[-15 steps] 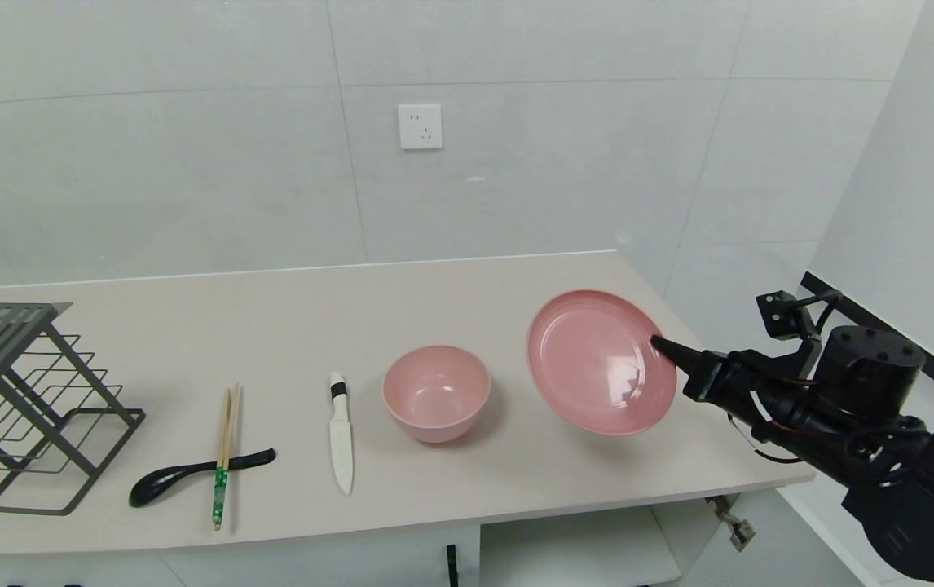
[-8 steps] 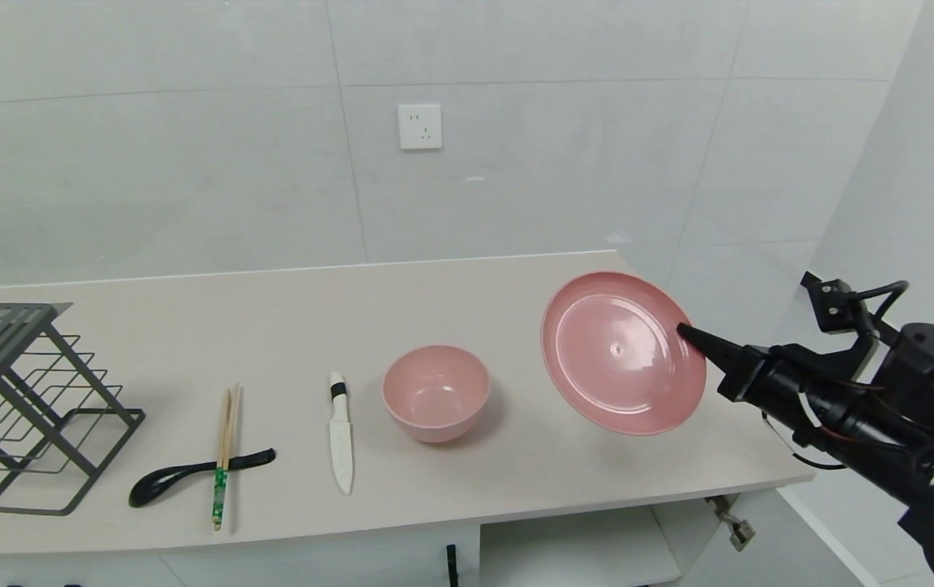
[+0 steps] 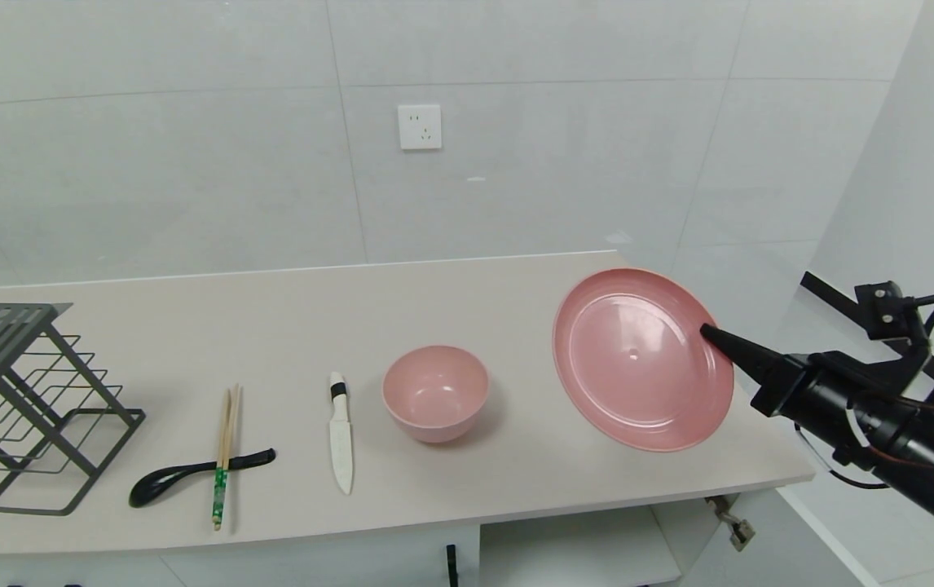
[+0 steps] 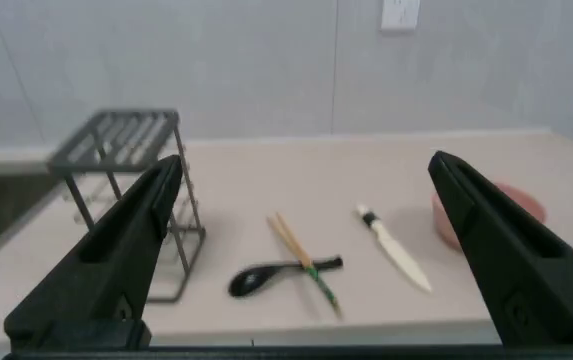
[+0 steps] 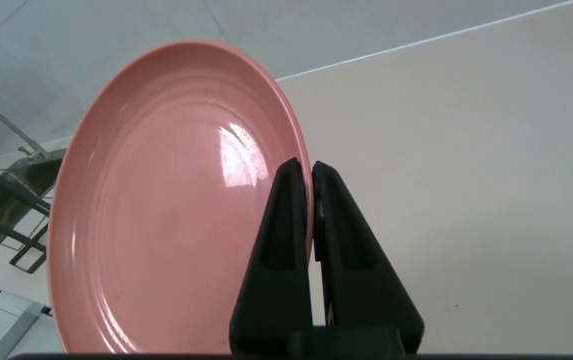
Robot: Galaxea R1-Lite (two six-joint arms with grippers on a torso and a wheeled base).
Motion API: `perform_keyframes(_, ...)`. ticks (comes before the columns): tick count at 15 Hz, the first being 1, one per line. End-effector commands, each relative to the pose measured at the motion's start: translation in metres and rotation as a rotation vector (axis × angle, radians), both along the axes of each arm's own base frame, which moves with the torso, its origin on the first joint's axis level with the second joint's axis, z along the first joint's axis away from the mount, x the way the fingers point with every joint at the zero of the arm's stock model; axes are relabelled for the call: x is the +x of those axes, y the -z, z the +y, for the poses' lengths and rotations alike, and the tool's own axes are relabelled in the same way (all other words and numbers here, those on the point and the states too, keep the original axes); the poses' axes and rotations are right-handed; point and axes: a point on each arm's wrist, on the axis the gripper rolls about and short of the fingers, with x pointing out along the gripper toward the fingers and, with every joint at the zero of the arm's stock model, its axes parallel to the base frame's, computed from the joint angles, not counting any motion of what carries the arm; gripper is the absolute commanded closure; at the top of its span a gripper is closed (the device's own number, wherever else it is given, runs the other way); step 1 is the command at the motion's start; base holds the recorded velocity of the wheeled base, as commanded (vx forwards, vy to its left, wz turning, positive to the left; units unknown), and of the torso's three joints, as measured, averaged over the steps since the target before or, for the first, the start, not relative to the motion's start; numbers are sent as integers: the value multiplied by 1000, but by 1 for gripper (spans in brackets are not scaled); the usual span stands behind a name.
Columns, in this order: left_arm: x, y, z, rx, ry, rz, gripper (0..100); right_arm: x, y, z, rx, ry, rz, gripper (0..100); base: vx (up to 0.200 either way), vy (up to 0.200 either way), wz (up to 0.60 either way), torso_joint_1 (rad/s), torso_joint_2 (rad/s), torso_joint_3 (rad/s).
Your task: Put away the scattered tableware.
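My right gripper [image 3: 710,333] is shut on the right rim of a pink plate [image 3: 638,359], holding it tilted up on edge above the counter's right end. In the right wrist view the plate [image 5: 166,200] has its rim pinched by the gripper [image 5: 311,195]. A pink bowl [image 3: 435,391] stands on the counter at centre. A white knife [image 3: 341,432], wooden chopsticks [image 3: 224,452] and a black spoon [image 3: 190,473] lie to its left. My left gripper [image 4: 306,175] is open, raised off the counter, facing the spoon [image 4: 281,276], the chopsticks [image 4: 304,262] and the knife [image 4: 394,248].
A dark wire dish rack [image 3: 11,391] stands at the counter's left end and appears in the left wrist view as the rack [image 4: 126,190]. The beige counter [image 3: 288,326] ends just right of the plate. A tiled wall with a socket [image 3: 420,125] is behind.
My right gripper has lifted the pink plate higher above the counter, tipped it more upright and carried it up and to the right. Everything else stayed put.
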Motion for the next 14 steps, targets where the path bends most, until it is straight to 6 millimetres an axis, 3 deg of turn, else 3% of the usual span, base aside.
perform_keyframes(1, -9, -24, -1, 7, 6, -68, 0, -3, -3, 2, 1, -10, -14, 100, 0, 0, 0, 0, 0, 0)
perform_keyframes(4, 0, -26, 0, -59, 175, 59, 0, -7, -3, 1, 0, -12, -8, 100, 0, 0, 0, 0, 0, 0)
perform_keyframes(9, 31, -25, -1, -184, 273, 290, 0, -12, -6, 0, 3, -12, -21, 100, 0, 0, 0, 0, 0, 0)
perform_keyframes(12, 50, -14, -1, -222, 280, 428, 0, -13, -7, 2, 2, -23, -23, 100, 0, 0, 0, 0, 0, 0)
perform_keyframes(14, 59, 11, -5, -214, 432, 576, 0, -14, -4, 2, -1, -26, -12, 100, 0, 0, 0, 0, 0, 0)
